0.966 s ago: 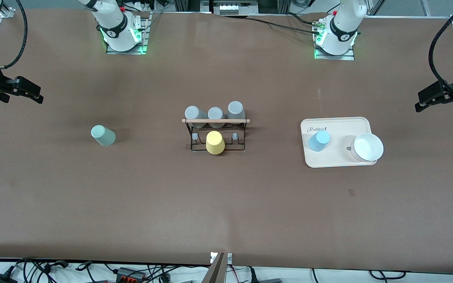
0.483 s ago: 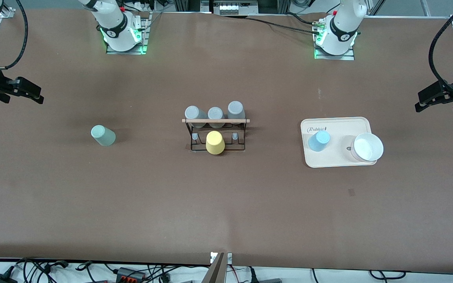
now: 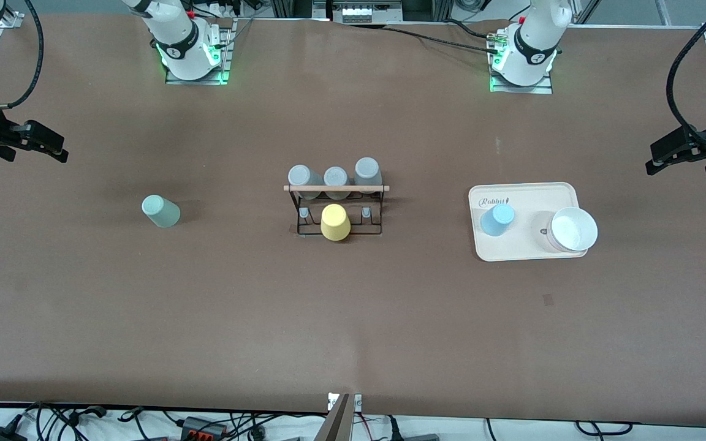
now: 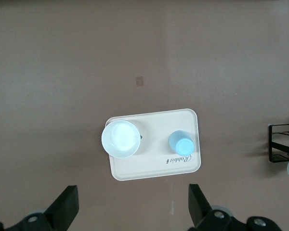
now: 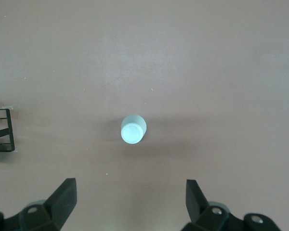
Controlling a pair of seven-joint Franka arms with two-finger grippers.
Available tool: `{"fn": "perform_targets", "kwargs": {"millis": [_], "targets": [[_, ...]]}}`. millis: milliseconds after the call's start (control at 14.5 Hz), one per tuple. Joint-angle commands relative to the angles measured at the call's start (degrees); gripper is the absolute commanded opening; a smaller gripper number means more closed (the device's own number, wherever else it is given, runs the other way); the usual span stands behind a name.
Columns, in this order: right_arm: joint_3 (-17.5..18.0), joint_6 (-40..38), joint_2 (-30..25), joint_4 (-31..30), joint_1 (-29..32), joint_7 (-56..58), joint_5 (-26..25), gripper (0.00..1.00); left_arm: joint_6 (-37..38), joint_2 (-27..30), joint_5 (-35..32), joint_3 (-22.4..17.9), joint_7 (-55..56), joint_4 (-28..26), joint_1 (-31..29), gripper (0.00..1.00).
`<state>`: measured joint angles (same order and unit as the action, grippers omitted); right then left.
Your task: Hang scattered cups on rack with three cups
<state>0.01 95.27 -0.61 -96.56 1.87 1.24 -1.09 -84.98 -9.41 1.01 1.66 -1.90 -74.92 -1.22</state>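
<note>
The mint-green cup [image 3: 160,211] [image 5: 133,130] stands alone on the table toward the right arm's end. On the cream tray [image 3: 531,252] [image 4: 149,171], toward the left arm's end, stands the light blue cup [image 3: 497,220] [image 4: 181,143]. The black wire rack [image 3: 336,211] with its wooden bar sits mid-table, carrying three grey cups [image 3: 334,177] and a yellow one [image 3: 335,222]. My right gripper [image 3: 57,147] [image 5: 130,199] hangs open and empty high over the table's edge. My left gripper [image 3: 656,160] [image 4: 132,211] is open and empty above the other end.
A white bowl [image 3: 572,229] [image 4: 120,138] shares the tray with the blue cup. Black cables loop from both arms at the table's ends. A corner of the rack [image 4: 283,144] [image 5: 2,130] shows in both wrist views.
</note>
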Motion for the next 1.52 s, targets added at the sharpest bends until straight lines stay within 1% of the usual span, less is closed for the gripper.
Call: {"fn": "perform_targets", "kwargs": {"millis": [0, 138, 345, 483, 621, 759, 828, 966, 1103, 1310, 1448], "targets": [[0.78, 0.18, -0.01, 0.32, 0.86, 0.96, 0.73, 1.00, 0.61, -0.96, 0.75, 0.01, -0.91, 1.26, 0.70, 1.00], [1.31, -0.60, 1.39, 0.32, -0.63, 1.05, 1.35, 1.00, 1.22, -1.05, 0.75, 0.09, -0.82, 0.57, 0.78, 1.00], [1.22, 0.01, 1.58, 0.58, -1.08, 1.05, 0.82, 1.00, 5.69, -2.45, 1.10, 0.09, -0.91, -0.14, 1.22, 1.00], [1.14, 0.18, 1.58, 1.02, -1.08, 0.96, 0.83, 1.00, 5.97, -4.29, 1.02, 0.09, 0.92, -0.75, 2.80, 1.00], [1.14, 0.18, 1.58, 1.11, -1.08, 0.96, 0.83, 1.00, 4.75, -5.70, 1.02, 0.09, 5.31, -2.59, 4.46, 1.00], [1.14, 0.18, 1.58, 1.29, -1.08, 0.96, 0.74, 1.00, 1.50, -5.88, 1.02, 0.27, 7.69, -6.53, 5.00, 1.00], [1.14, 0.18, 1.66, 1.29, -1.08, 0.96, 0.74, 1.00, 0.96, -5.97, 1.10, 1.40, 7.79, -8.56, 4.83, 1.00], [1.14, 0.36, 2.01, 1.29, -0.90, 0.96, 0.74, 1.00, -1.22, -5.97, 1.10, 1.59, 7.70, -12.08, 4.74, 1.00], [0.87, 0.80, 2.80, 1.29, -0.64, 0.96, 0.82, 1.00, -7.71, -5.36, 1.63, 1.85, 8.14, -17.87, 4.83, 1.00], [0.78, 1.41, 3.25, 1.38, -0.55, 0.96, 0.74, 1.00, -15.10, -5.44, 3.04, 2.55, 11.38, -24.20, 4.83, 1.00], [0.78, 1.76, 3.25, 1.46, -0.64, 0.96, 0.74, 1.00, -22.38, -5.44, 3.04, 4.47, 13.93, -30.00, 4.74, 1.00]]}}
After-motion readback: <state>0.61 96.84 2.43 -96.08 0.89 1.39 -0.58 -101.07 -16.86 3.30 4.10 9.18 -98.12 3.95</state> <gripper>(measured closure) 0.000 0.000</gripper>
